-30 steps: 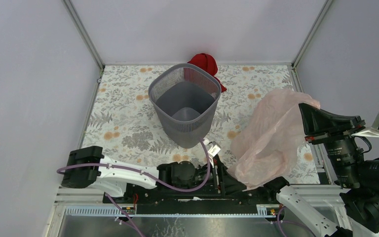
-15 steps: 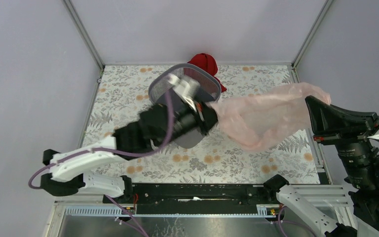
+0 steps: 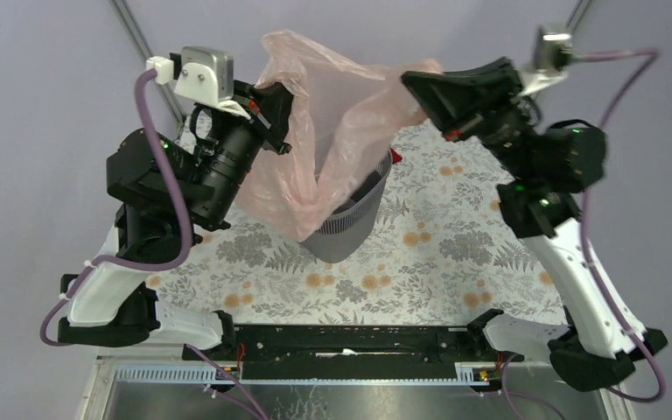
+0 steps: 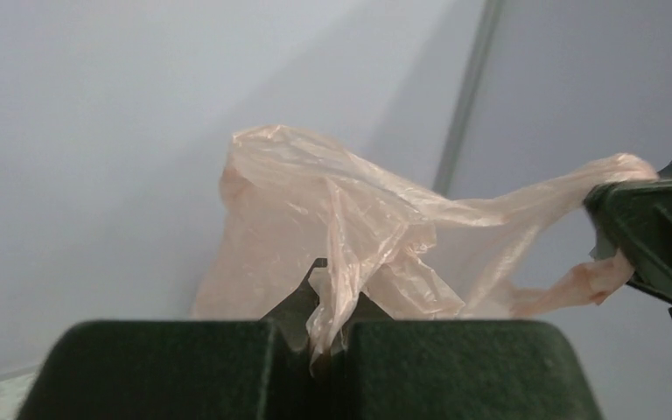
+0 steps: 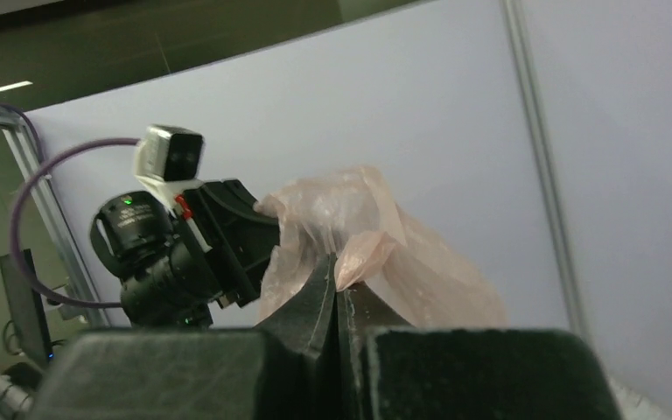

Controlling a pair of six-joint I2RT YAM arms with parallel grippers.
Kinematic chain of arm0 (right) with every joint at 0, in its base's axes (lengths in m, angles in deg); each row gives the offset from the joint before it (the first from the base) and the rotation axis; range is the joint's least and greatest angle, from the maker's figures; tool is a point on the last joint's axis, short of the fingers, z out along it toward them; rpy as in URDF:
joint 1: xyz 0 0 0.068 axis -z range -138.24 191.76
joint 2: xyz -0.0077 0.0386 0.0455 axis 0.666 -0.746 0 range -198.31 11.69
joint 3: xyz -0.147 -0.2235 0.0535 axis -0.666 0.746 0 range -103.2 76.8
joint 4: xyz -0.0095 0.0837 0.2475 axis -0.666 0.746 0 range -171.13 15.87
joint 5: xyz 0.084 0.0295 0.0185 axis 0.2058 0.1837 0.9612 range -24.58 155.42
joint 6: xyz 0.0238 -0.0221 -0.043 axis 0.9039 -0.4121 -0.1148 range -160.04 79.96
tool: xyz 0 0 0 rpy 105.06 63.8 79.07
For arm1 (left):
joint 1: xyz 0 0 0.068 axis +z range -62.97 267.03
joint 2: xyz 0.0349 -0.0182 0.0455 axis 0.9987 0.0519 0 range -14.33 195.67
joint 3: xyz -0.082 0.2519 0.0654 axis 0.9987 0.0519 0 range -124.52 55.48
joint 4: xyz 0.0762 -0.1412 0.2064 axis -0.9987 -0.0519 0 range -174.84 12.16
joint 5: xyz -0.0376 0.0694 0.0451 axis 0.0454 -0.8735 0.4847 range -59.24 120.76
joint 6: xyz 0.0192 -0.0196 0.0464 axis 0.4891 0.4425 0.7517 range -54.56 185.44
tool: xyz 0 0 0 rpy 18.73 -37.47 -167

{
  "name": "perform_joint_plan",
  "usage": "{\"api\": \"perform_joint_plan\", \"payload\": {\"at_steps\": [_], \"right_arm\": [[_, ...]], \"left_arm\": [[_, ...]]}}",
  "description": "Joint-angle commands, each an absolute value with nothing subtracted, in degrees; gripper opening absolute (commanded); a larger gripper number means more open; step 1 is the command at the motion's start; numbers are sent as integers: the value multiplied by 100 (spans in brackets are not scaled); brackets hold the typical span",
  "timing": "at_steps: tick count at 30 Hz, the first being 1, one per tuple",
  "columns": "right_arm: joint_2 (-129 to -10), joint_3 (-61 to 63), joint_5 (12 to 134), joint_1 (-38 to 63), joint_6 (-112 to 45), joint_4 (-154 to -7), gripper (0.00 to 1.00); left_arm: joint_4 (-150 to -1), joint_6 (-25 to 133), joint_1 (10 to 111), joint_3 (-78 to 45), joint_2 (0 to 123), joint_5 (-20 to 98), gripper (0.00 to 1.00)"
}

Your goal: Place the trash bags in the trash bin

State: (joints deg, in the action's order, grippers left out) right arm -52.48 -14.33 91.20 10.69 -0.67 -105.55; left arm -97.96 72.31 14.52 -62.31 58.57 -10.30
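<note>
The trash bag (image 3: 332, 131), thin wrinkly pale pink film, hangs stretched between both raised grippers above the trash bin (image 3: 357, 223). Its lower folds drape down over the grey mesh bin's left side and hide most of the rim. My left gripper (image 3: 278, 105) is shut on the bag's left edge; the left wrist view shows the film (image 4: 350, 219) pinched between the jaws (image 4: 331, 319). My right gripper (image 3: 413, 86) is shut on the bag's right corner, seen as a pink tuft (image 5: 360, 249) at its closed tips (image 5: 337, 280).
The flowered mat (image 3: 455, 254) covers the table around the bin. Grey walls with metal corner posts (image 3: 140, 44) enclose the space on three sides. A sliver of red cloth (image 3: 395, 156) peeks out behind the bin. The arm bases sit on the black rail (image 3: 350, 346) at the near edge.
The left arm rose from the near edge, shut on the bag's free side and lifted. The right arm swung the bag from the right side up over the bin.
</note>
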Motion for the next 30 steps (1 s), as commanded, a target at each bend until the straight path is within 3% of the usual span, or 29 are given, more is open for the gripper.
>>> {"api": "perform_joint_plan", "payload": {"at_steps": [1, 7, 12, 16, 23, 30], "right_arm": [[-5300, -965, 9523, 1068, 1140, -12086, 0], [-4599, -126, 8032, 1069, -201, -10439, 0], [-4226, -343, 6458, 1066, -438, -8279, 0], [-4223, -571, 6184, 1065, -422, -7177, 0], [-4516, -1016, 6456, 1071, -1068, -6845, 0], [-4743, -1748, 6342, 1064, -1584, -6999, 0]], "left_arm": [[-9385, 7992, 1724, -5879, 5854, -1794, 0], [-10331, 7238, 2739, -6461, 6697, -706, 0], [-10976, 6423, 3450, -7356, 7471, 187, 0], [-10931, 5948, 3636, -7272, 7674, 481, 0], [-10583, 4968, 4385, -6189, 7363, 1641, 0], [-9407, 3790, 5671, -5272, 7497, 4409, 0]]}}
